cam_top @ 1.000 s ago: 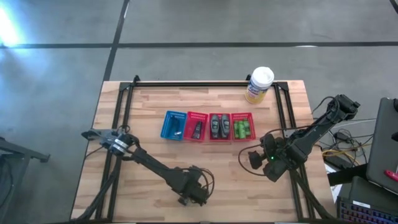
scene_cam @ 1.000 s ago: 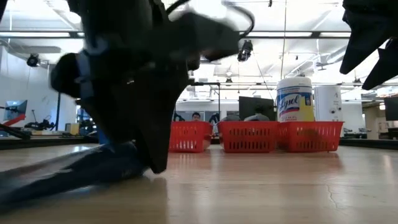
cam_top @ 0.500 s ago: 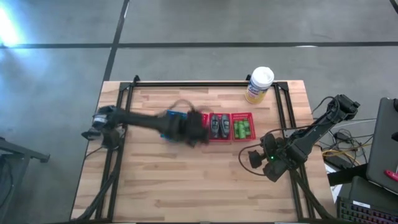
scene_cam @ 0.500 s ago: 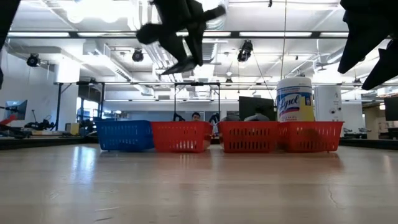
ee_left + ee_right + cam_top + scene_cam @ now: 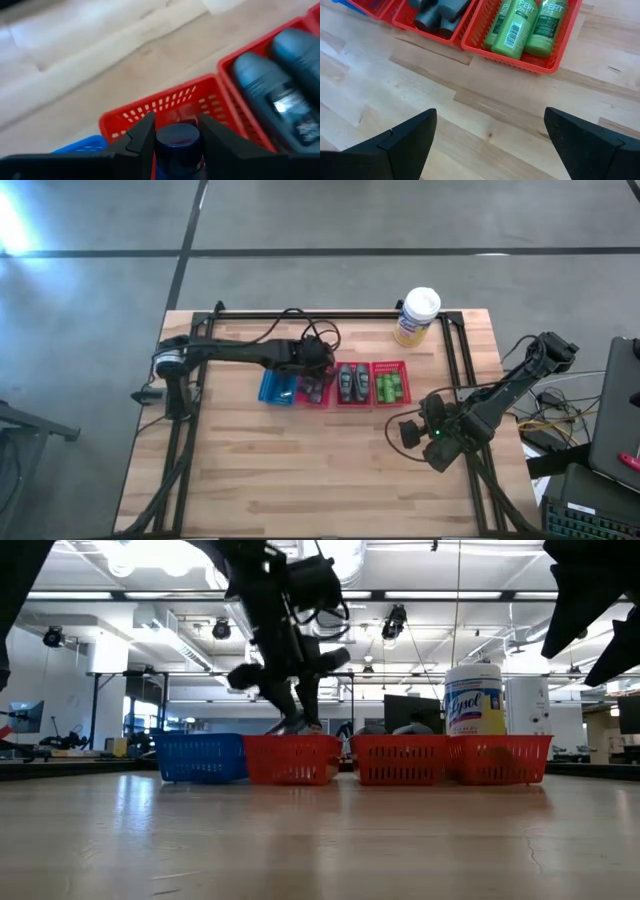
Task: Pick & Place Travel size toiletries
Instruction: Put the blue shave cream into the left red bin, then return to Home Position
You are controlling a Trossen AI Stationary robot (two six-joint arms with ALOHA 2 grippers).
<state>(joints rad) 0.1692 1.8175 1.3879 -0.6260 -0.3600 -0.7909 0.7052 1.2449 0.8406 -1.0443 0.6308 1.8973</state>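
My left gripper [image 5: 316,370] hangs over the second basket from the left, a red one [image 5: 317,366], and is shut on a small dark blue toiletry [image 5: 178,142]. In the low view my left gripper [image 5: 292,723] stands at that basket's rim [image 5: 290,745]. A blue basket [image 5: 278,382] lies to its left. Grey oval pieces [image 5: 351,383] and green bottles [image 5: 391,388] lie in the two red baskets to the right. My right gripper [image 5: 406,431] is open and empty over the table's right part, its fingers [image 5: 410,135] wide apart. My left gripper pinches the dark blue toiletry's rounded end [image 5: 178,133] between its two fingers [image 5: 142,140]. The fingers point down at the red basket. The toiletry is lifted clear above the basket's floor; the rest of it is hidden behind the fingers.
A large white-lidded, yellow-labelled canister [image 5: 417,315] stands at the far right behind the baskets. A dark frame rail [image 5: 330,313] runs along the far edge. Bare wood [image 5: 300,470] lies between the baskets and the near edge.
My left gripper has risen from the table near its near edge, swung toward the far edge, and come down over the second basket from the left, staying shut. My right arm has kept still.
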